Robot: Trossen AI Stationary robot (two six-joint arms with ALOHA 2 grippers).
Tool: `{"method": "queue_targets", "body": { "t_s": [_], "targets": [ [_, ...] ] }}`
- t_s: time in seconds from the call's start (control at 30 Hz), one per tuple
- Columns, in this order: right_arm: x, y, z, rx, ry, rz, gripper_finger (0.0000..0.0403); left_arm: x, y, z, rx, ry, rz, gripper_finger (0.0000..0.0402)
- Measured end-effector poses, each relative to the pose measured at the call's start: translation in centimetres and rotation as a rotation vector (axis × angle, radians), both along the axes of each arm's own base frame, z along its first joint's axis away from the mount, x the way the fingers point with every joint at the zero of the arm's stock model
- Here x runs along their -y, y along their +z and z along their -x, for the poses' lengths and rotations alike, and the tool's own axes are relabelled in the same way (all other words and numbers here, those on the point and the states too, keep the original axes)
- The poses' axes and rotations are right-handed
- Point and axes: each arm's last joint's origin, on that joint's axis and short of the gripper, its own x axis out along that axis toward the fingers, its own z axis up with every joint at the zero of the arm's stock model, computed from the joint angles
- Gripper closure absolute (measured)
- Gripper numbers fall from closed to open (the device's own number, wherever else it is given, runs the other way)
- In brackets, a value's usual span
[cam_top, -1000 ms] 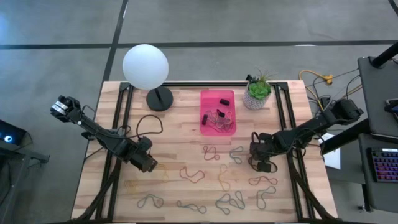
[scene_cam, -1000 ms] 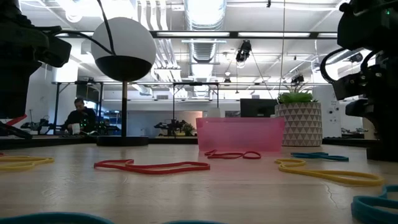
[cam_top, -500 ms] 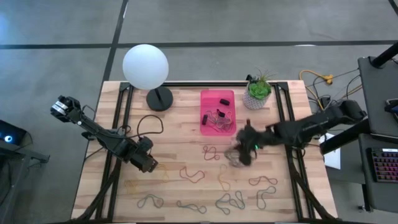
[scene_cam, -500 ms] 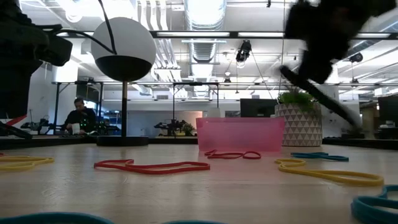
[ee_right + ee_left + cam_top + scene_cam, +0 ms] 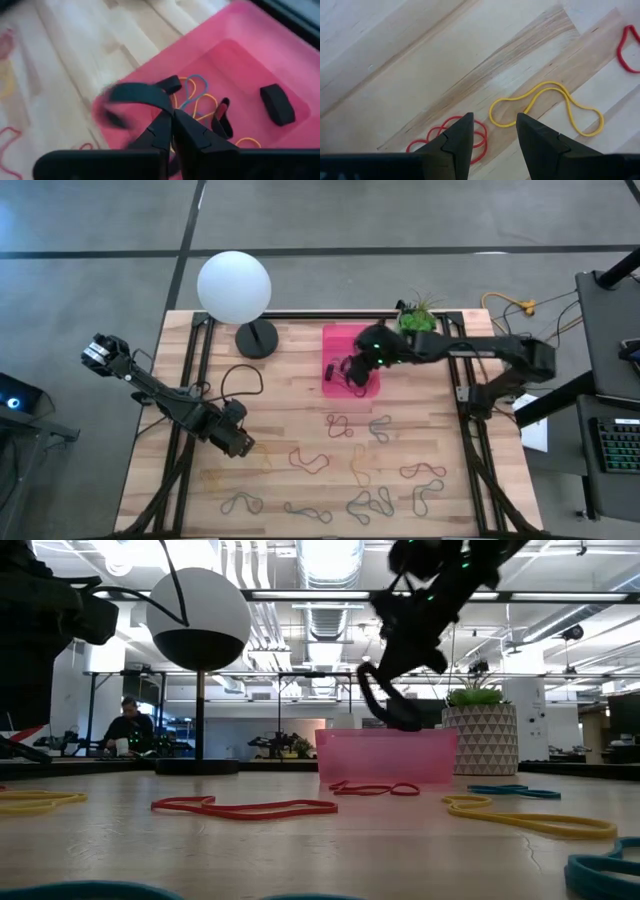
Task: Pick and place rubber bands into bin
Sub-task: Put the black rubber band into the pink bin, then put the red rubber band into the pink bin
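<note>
The pink bin stands at the table's far middle with several bands and black pieces inside; it also shows in the low view and the right wrist view. My right gripper is above the bin's near half, shut on a black rubber band. Several rubber bands lie flat on the near half of the table, among them a red one and a grey-green one. My left gripper is open at the table's left, above a yellow band and a red one. My right gripper pinches the black rubber band between its two fingertips at one stretch of the loop. The fingers slant down from the table's right. The band hangs as an open loop below the fingers, lifted clear above the bin.
A lamp with a white globe, a black base and a black cable loop stands left of the bin. A white pot with a green plant stands right of it. Black frame rails run along both sides.
My right gripper has risen from the table's right middle and gone toward the far edge and leftward to above the bin. It carries the black rubber band, which has come off the table and now hangs clear.
</note>
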Motion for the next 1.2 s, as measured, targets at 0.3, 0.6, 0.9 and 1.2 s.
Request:
{"method": "queue_targets", "body": {
  "t_s": [0.3,0.6,0.9,1.2],
  "targets": [
    [0.9,-2.4,-4.0,-0.381,0.006,0.143,0.0324,0.0,0.0,0.0,0.003,0.002,-0.003,0.0268],
    [0.1,-1.7,-4.6,-0.482,0.021,0.259,0.0261,0.0,0.0,0.0,0.005,0.002,-0.002,0.0268],
    [-4.2,1.6,-2.0,-0.387,0.419,0.143,0.0235,0.3,0.1,-0.5,0.05,-0.053,0.008,0.0268],
    [-11.1,-0.8,3.8,-0.599,0.652,-0.011,0.0231,1.2,0.9,-2.1,0.236,-0.219,0.007,0.0268]
  ]
}}
